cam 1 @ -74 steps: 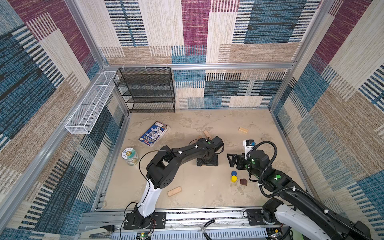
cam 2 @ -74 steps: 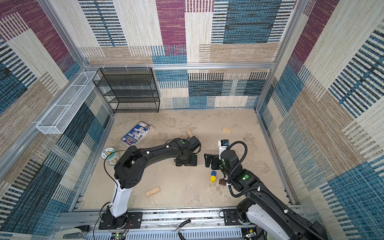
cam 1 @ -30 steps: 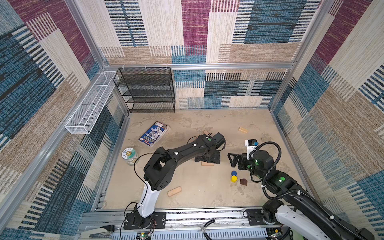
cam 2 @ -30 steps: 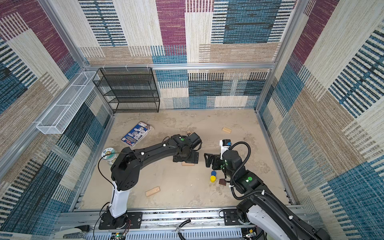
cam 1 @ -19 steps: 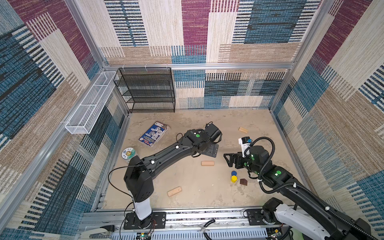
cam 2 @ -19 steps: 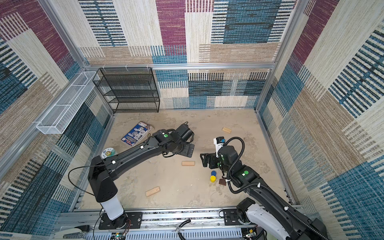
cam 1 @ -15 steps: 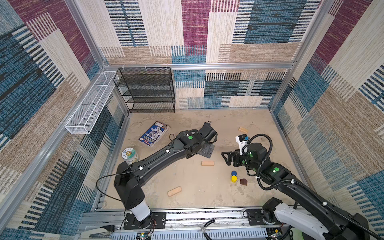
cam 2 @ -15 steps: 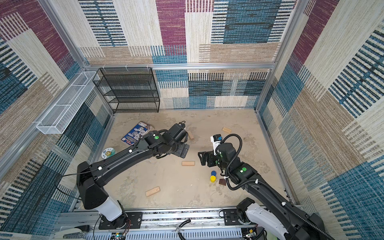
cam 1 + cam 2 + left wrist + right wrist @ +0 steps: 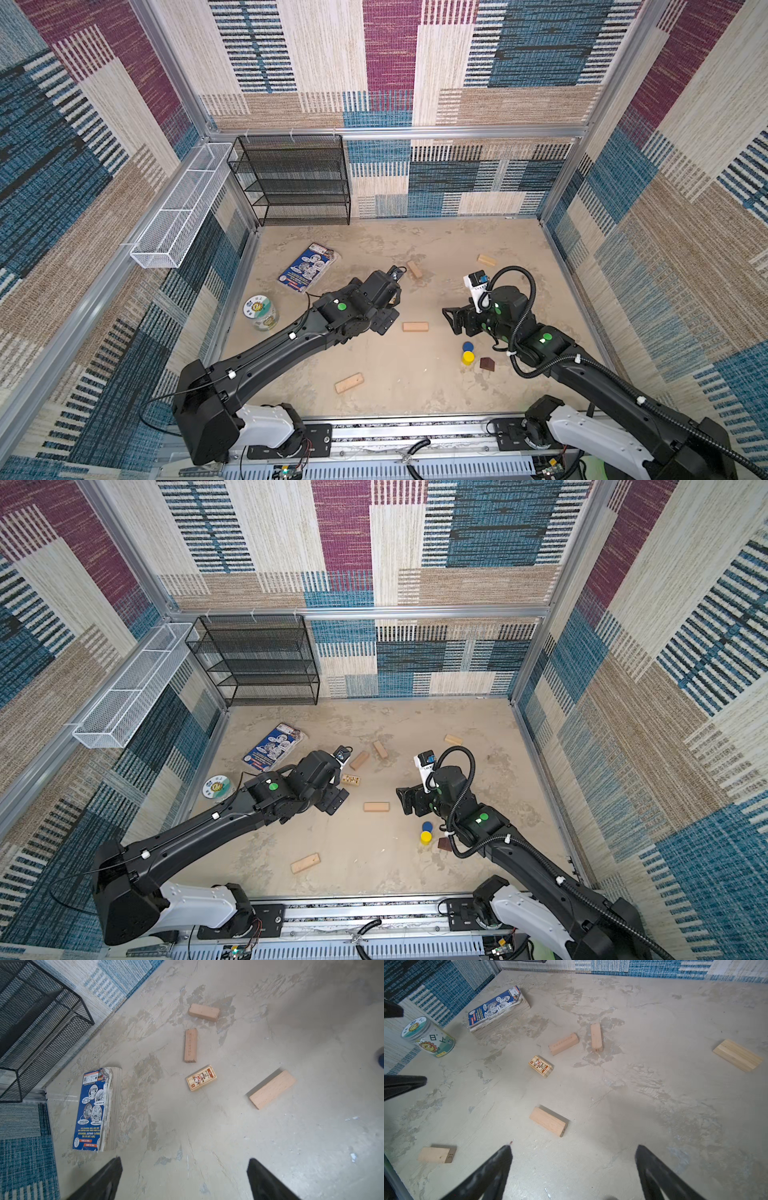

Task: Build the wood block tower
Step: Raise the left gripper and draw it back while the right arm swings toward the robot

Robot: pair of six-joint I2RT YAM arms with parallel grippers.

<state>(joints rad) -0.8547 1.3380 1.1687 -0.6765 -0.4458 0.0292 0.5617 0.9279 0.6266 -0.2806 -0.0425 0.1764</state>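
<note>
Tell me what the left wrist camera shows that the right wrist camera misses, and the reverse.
Left wrist only: the shelves of the black mesh rack, and a blue sliver at the frame edge, possibly the blue disc. Right wrist only: the jar, the bar marked 31 and a paler bar lying apart. Both: the blue packet, the printed block, two plain bars beside it, and the lone central bar.

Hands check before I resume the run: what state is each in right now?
Left hand: open, holding nothing.
Right hand: open, holding nothing.
</note>
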